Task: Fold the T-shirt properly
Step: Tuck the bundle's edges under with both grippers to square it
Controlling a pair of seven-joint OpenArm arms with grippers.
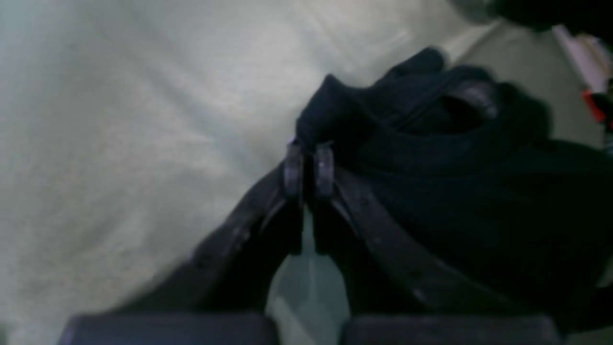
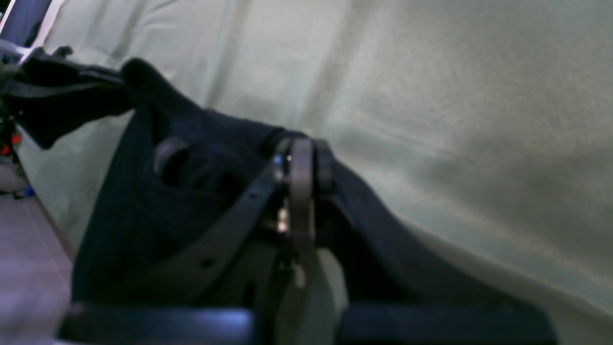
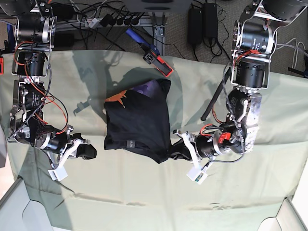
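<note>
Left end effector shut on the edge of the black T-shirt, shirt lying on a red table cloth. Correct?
No: the table cloth is pale green, per the base view. The left end effector is shut on the edge of the black T-shirt.

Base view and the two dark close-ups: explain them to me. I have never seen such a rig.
The base view looks straight down on a table under a green cloth, with a robot arm at each side. The two close-ups come from cameras on the arms' wrists, looking along their pincers. A black shirt lies crumpled in the middle. The left gripper, on the base view's right, is shut on the shirt's near corner. The right gripper is shut too. Dark cloth shows at its tips in its close-up, but I cannot tell whether it holds any.
</note>
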